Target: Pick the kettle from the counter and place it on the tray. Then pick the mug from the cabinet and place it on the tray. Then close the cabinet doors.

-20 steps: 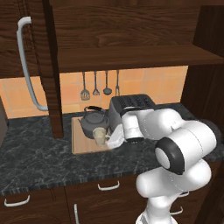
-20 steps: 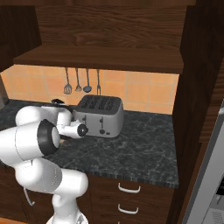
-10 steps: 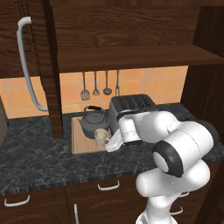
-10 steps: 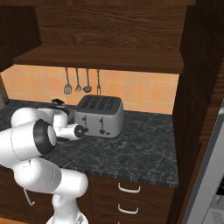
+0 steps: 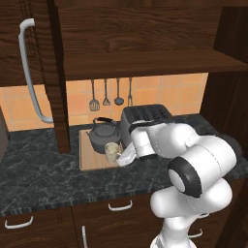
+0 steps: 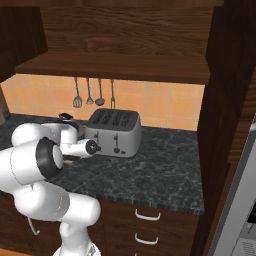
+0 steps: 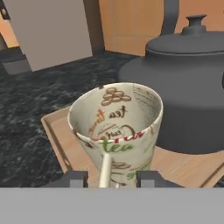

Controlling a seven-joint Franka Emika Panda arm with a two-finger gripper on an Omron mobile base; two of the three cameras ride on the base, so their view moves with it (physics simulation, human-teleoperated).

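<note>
Mug sits upright on the tray near its front right corner, just beside the kettle. Gripper fingers, clamped a moment ago, now stand parted either side of the mug's handle, seemingly letting go. Both items look placed; cabinet door hangs open, so closing the doors is probably next.

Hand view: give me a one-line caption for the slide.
Cream mug standing on the wooden tray beside the dark kettle, framed between the gripper fingertips.
</note>
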